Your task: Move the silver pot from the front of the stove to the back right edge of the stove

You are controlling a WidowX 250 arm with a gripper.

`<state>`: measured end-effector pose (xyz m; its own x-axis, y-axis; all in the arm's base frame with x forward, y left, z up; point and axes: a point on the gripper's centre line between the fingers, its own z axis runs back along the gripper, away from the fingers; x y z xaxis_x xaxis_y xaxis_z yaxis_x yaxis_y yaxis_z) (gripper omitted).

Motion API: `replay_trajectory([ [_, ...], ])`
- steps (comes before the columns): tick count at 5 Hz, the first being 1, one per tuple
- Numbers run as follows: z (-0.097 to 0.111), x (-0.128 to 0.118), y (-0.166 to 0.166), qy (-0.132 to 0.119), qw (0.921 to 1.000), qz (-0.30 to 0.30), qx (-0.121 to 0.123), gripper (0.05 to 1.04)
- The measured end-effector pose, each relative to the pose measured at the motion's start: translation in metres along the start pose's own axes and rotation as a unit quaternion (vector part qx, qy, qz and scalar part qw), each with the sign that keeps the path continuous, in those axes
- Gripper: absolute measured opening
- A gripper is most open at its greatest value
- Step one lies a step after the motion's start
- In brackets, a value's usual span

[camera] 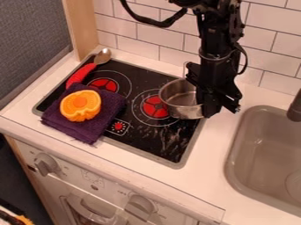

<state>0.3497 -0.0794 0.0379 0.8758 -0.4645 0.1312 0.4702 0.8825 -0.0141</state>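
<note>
Hanging at the right side of the metal pot [181, 110], the gripper [210, 112] is overlapping its rim; can't tell if it's open or shut on it. Pot is sitting at the right part of the black cooktop [159, 138], partly overlapping a red burner mark [156, 107]. Farther left, an orange slice-like piece [80, 106] is resting on a folded purple cloth [88, 129]. Red-handled spoon [81, 74] is lying just behind the cloth. Grey sink [234, 162] is occupying the counter's right side.
</note>
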Motion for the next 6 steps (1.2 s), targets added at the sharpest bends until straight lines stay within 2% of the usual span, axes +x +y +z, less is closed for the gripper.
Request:
replay_trajectory([
  [1,-0.001,0.0,-0.005,0.001,1.0,-0.008,-0.005,0.291],
  [2,-0.002,-0.003,-0.007,0.006,0.9999,-0.002,-0.013,0.578],
  [3,0.015,-0.006,0.005,-0.008,0.9991,0.03,-0.028,0.889],
  [4,0.044,-0.017,0.031,-0.027,0.9958,0.087,-0.002,1.012],
  [5,0.053,-0.034,0.06,-0.021,0.9881,0.144,0.051,1.009],
  [6,0.054,-0.044,0.084,-0.023,0.9833,0.167,0.069,1.003],
])
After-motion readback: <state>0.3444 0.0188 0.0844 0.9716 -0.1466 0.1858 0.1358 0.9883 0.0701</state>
